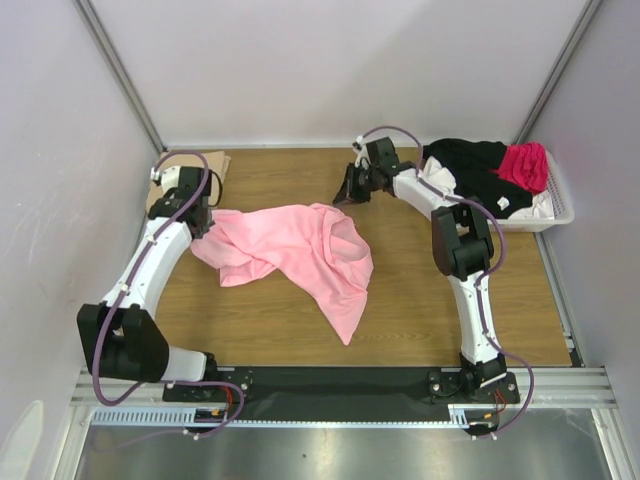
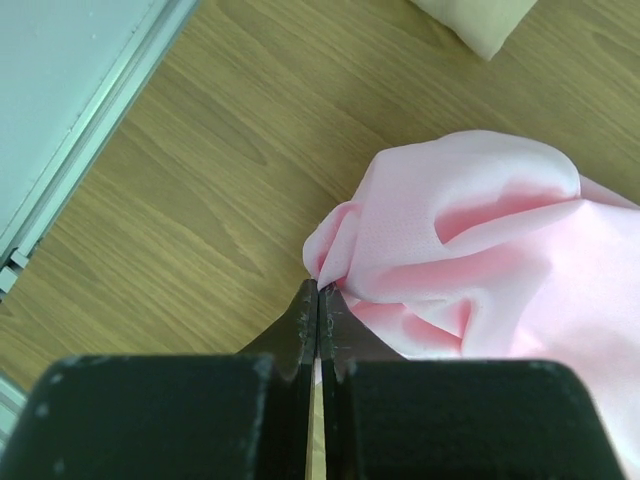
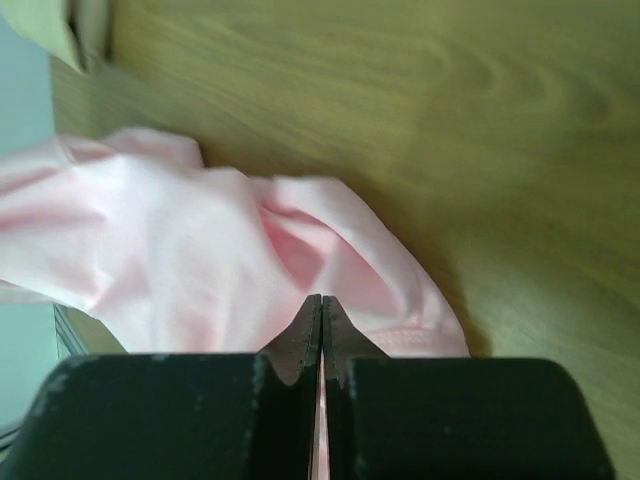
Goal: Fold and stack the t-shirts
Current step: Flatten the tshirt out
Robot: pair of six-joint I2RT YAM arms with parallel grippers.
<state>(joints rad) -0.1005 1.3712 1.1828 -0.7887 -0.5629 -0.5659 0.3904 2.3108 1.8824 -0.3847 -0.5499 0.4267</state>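
Note:
A light pink t-shirt (image 1: 295, 250) lies crumpled in the middle of the table. My left gripper (image 1: 207, 225) is at the shirt's left edge. In the left wrist view its jaws (image 2: 318, 288) are shut, with a bunched corner of the pink t-shirt (image 2: 470, 230) pinched at their tips. My right gripper (image 1: 346, 192) is shut and empty, just beyond the shirt's far right edge. In the right wrist view it (image 3: 322, 300) hangs over the pink t-shirt (image 3: 180, 240). A tan t-shirt (image 1: 205, 165) lies at the back left.
A white plastic basket (image 1: 560, 205) stands at the back right with a black shirt (image 1: 465, 160), a magenta one (image 1: 525, 165) and a white one (image 1: 440, 182). Grey walls close in the table's left, back and right.

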